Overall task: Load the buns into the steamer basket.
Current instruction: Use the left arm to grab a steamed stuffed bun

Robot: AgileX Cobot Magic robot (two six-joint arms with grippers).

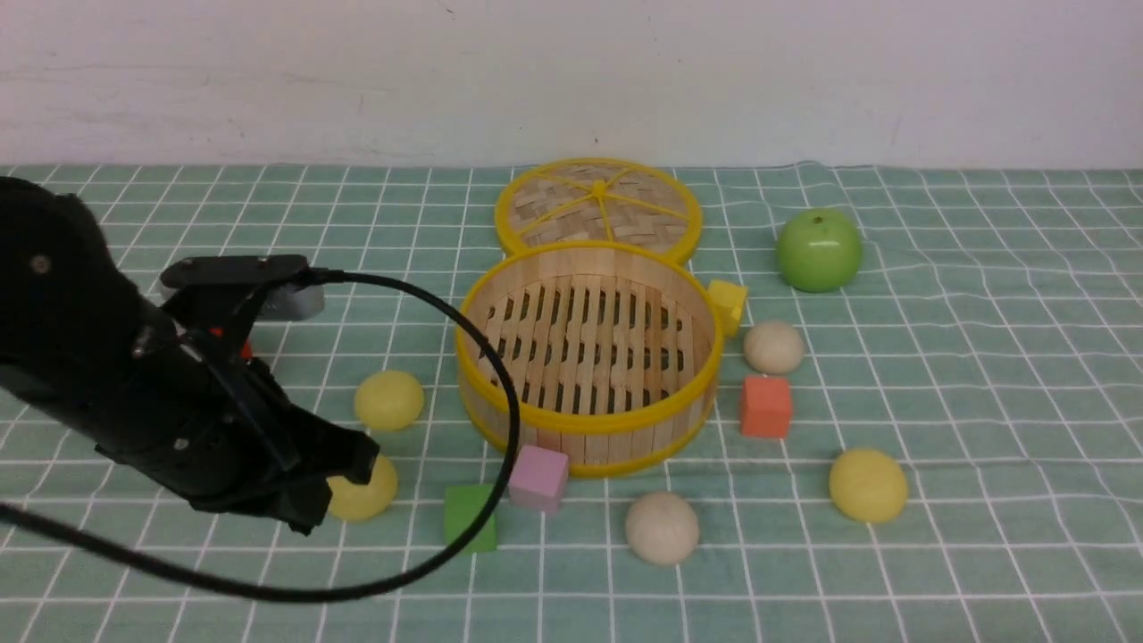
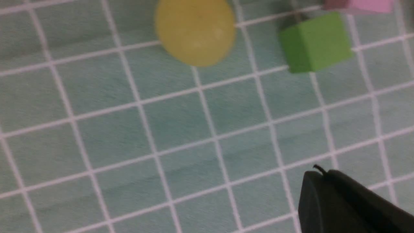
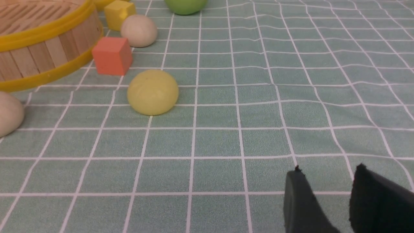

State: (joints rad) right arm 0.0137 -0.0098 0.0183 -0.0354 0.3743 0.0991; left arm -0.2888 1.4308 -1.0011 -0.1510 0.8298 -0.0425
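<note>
Black cable [image 1: 268,592] loops across the foreground from the left arm [image 1: 134,375]. The left gripper [image 1: 335,487] hangs low over the checked worktop [image 1: 982,375] with its fingers pressed together and nothing between them. Just past its tip sits a yellow bun [image 1: 368,493], close to it but apart from it in the wrist view. A green cube [image 1: 471,518] and a pink cube [image 1: 538,478] lie beyond that bun on the gripper's right. A second yellow bun [image 1: 389,400] lies a little farther ahead of the gripper.

The steamer basket [image 1: 589,429] stands well to that gripper's right, and all five buns lie outside it on the cloth. A woven lid [image 1: 598,205] lies flat behind the basket.

The right gripper [image 3: 327,173] shows only in its own wrist view, fingers apart and holding nothing. Ahead of it, well apart, rests a third yellow bun [image 3: 152,92]. Farther on are an orange cube [image 3: 111,55], an off-white bun [image 3: 139,30], a yellow cube [image 3: 118,13] and a green apple [image 3: 186,5]. The other off-white bun [image 1: 662,527] sits on the near side of the basket, between the two grippers.
</note>
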